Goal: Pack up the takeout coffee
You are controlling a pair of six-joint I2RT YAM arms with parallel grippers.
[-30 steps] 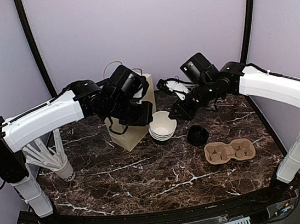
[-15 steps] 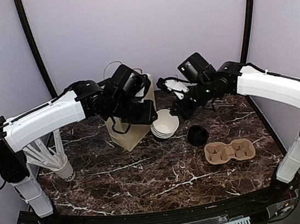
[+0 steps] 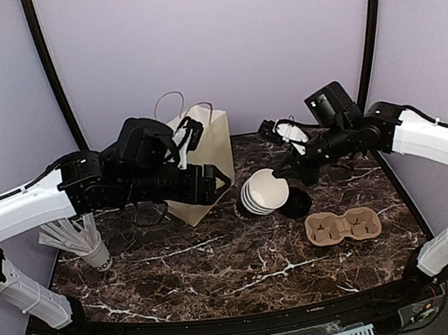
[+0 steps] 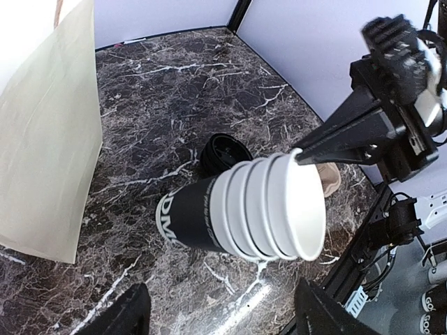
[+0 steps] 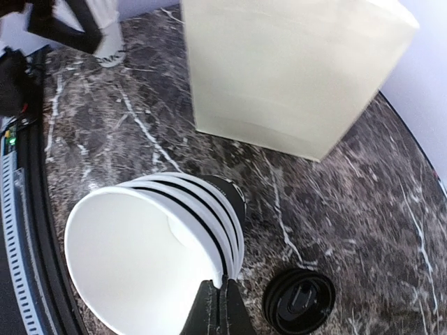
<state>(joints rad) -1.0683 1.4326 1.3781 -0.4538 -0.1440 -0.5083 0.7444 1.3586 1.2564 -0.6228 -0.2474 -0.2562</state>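
Observation:
A stack of nested paper cups [image 3: 262, 192], white inside with a black printed side, is tipped over with its mouth toward the right arm. My right gripper [image 3: 286, 174] is shut on the rim of the front cup [image 5: 154, 244], its fingertips [image 5: 222, 301] pinching the edge. My left gripper [image 4: 227, 314] stands open, apart from the cup stack [image 4: 258, 206], with nothing between its fingers. A stack of black lids [image 5: 300, 301] lies on the table just beyond the cups. The tan two-hole tray [image 3: 343, 225] sits to the right, with nothing in it.
A cream handled paper bag [image 3: 201, 150] stands upright behind the left gripper. At the left edge a white cup of paper-wrapped sticks [image 3: 85, 239] stands. The table is dark marble [image 3: 219, 259], walled at the back and sides.
The left gripper opened, let go of the cup stack and drew back left. The right gripper shut on the rim and carried the stack to the right, tipping it over.

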